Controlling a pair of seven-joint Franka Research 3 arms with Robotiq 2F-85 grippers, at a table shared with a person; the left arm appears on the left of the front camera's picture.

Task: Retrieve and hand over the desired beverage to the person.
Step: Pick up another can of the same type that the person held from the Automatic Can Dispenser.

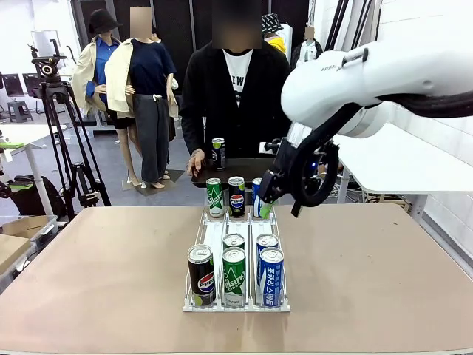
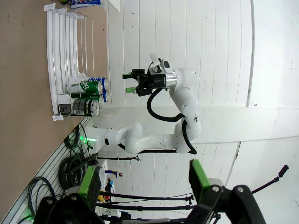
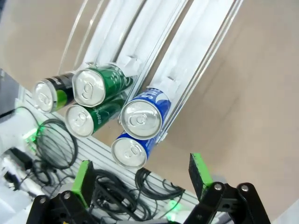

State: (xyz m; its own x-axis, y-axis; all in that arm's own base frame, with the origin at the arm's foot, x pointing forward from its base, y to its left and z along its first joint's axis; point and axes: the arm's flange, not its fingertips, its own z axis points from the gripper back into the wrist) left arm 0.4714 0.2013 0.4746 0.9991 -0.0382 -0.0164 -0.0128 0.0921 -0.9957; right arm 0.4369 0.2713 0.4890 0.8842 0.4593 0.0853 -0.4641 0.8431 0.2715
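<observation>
A white rack (image 1: 208, 231) on the table holds several beverage cans. At its far end stand a green can (image 1: 214, 197), a black Pepsi can (image 1: 236, 196) and a blue can (image 1: 256, 194). My right gripper (image 1: 267, 205) hangs open just beside that blue can, holding nothing. Its wrist view looks down on blue cans (image 3: 140, 117) and green cans (image 3: 92, 86) at the rack's near end, beyond its open gripper (image 3: 141, 175). My left gripper (image 2: 145, 179) is open and empty, far from the rack (image 2: 70, 46). The person (image 1: 235, 89) stands across the table.
The person's hand (image 1: 196, 160) rests on a small black table (image 1: 222, 176) that carries one more can (image 1: 218, 152). At the rack's near end stand a Pepsi can (image 1: 201, 275), a green can (image 1: 234, 277) and a blue can (image 1: 271, 277). A tripod (image 1: 55, 126) stands far left.
</observation>
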